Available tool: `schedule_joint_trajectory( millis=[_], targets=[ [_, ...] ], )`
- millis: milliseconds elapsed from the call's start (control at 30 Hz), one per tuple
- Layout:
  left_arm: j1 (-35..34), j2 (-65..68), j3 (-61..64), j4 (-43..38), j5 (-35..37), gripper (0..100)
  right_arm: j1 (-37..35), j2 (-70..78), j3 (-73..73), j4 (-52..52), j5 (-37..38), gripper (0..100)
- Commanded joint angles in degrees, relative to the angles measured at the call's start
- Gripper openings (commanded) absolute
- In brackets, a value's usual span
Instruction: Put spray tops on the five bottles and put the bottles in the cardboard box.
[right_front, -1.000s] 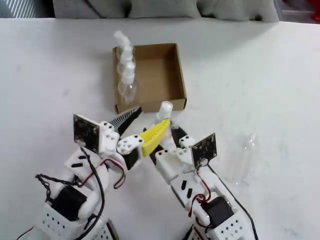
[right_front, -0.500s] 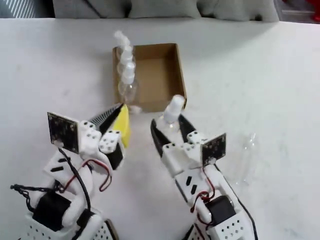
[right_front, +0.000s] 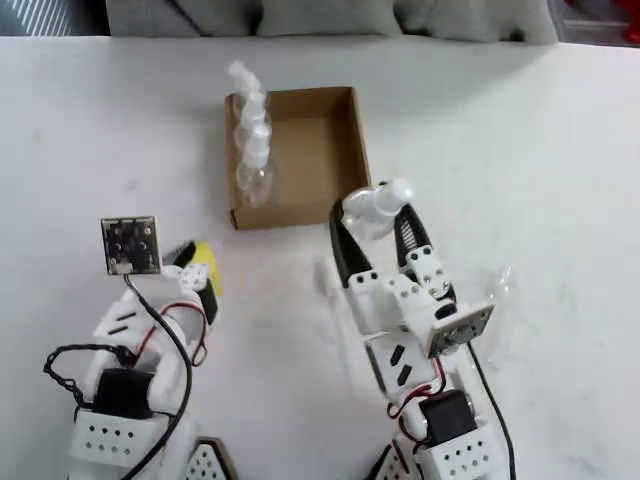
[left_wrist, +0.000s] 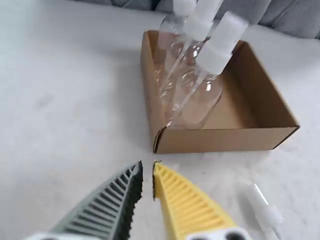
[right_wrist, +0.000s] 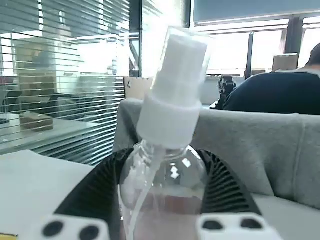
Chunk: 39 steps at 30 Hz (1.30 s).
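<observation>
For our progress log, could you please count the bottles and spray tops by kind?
Bottles with spray tops in the cardboard box: 3
Bottle with spray top in the right gripper: 1
Uncapped bottle: 1
Loose spray top: 1
Total: 6

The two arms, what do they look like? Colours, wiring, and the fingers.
The left arm and right arm are white printed segments with black motors and loose red and black cables. Each wrist carries a small square circuit board. The left gripper has ribbed, tapered fingers, one yellow, one dark grey; the right gripper has two black ribbed fingers.
</observation>
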Motion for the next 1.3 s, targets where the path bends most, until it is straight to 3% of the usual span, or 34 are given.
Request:
schedule_joint_trajectory(
  millis=[0,233,400,533,800,1033,1267],
  targets=[
    [-4.0,-0.57,5.1,-7.12,0.18,6,1.63,0.84,-2.02,-2.42,1.14,4.0],
    [-6.2,-0.57,12.22,-14.42,0.18,6,1.63,20.44,-14.24,-5.58,0.79,4.0],
    [-5.67,-0.57,15.74,-14.59,-0.62,6,1.63,40.04,-22.95,-15.52,1.05,4.0],
    [-5.76,-0.57,15.91,-13.98,-6.33,6,1.71,54.11,-29.1,-22.37,1.05,4.1],
    [-5.76,-0.4,15.91,-13.98,-6.95,6,2.15,81.98,-43.25,-34.86,1.14,4.1],
    [-5.76,-0.4,15.91,-13.98,-7.03,6,5.76,102.46,-59.08,-36.7,1.14,4.1],
    [-5.76,-0.4,15.91,-14.07,-7.03,6,6.81,113.71,-68.75,-36.62,1.14,4.1]
  ],
)
